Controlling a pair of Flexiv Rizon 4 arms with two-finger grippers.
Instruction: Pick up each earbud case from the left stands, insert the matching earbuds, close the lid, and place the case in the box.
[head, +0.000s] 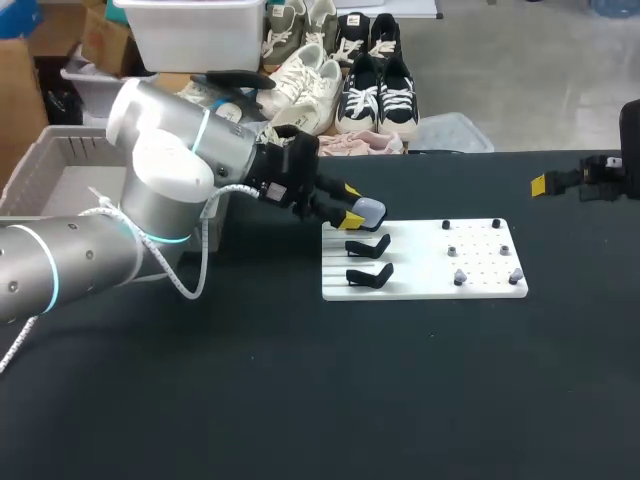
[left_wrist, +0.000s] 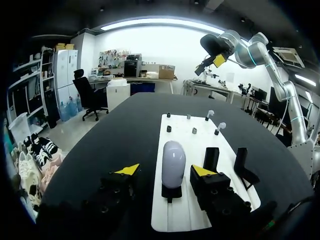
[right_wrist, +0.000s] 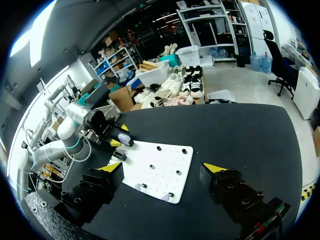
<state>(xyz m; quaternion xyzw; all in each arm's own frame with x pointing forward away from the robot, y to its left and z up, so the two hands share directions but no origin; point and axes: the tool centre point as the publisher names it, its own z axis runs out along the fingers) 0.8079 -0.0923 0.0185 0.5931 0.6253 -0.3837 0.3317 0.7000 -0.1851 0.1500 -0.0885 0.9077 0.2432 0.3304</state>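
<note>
- Squarely between the spread fingers of the left end effector (left_wrist: 165, 171) sits the grey earbud case (left_wrist: 173, 162), upright on its black stand (left_wrist: 171, 193); neither yellow tip touches it.
- Just beside that end effector, two more stands (head: 368, 246) sit on the white board (head: 420, 270).
- Ahead of it, small earbuds (left_wrist: 220, 126) perch on pegs.
- Well apart, the right end effector (right_wrist: 162, 169) hangs above the dark surface (head: 300, 400), fingers spread.

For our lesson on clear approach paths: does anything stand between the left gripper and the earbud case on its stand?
Nothing visible does. The earbud case sits upright on its stand, between the open fingers of the left gripper, with a bare gap on each side.
</note>
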